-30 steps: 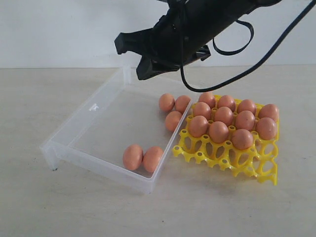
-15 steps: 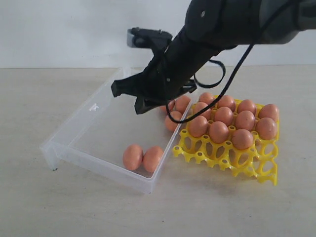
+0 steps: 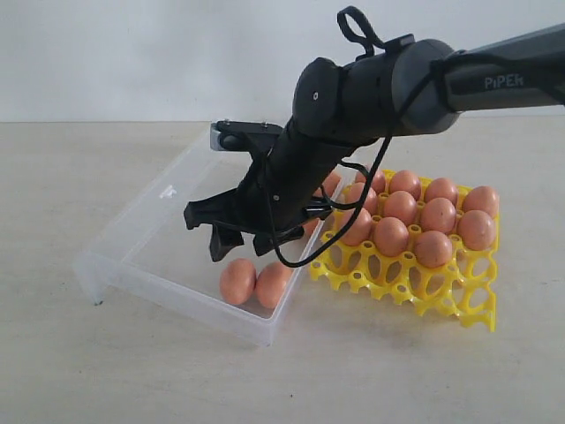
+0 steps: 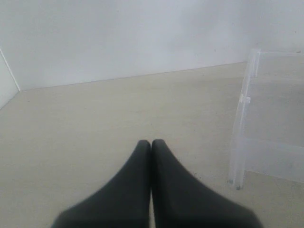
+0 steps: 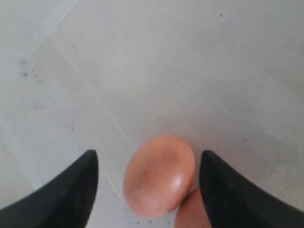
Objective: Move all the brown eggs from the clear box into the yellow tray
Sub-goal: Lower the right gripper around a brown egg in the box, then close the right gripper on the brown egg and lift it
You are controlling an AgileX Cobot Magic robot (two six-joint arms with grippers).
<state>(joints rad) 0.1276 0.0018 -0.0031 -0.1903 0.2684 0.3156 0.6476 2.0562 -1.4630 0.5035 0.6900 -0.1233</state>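
Observation:
Two brown eggs [image 3: 237, 281] lie side by side in the near corner of the clear box [image 3: 141, 221]. My right gripper [image 3: 240, 246] hangs just above them, open. In the right wrist view one egg [image 5: 159, 175] sits between the spread fingers [image 5: 80, 185], apart from both, and the other egg [image 5: 190, 211] peeks out beside it. An egg [image 3: 329, 183] at the box's far side shows partly behind the arm. The yellow tray [image 3: 415, 291] to the right holds several eggs [image 3: 390, 236]. My left gripper [image 4: 151, 142] is shut and empty over bare table.
The tray's front row of cells [image 3: 441, 296] stands empty. The right arm [image 3: 371, 88] stretches across the box's far right corner and the tray's left edge. In the left wrist view a corner of the clear box [image 4: 240, 137] stands beside the gripper.
The right arm has come down from above the box's far side to its near corner, over the two eggs. Its jaws have opened.

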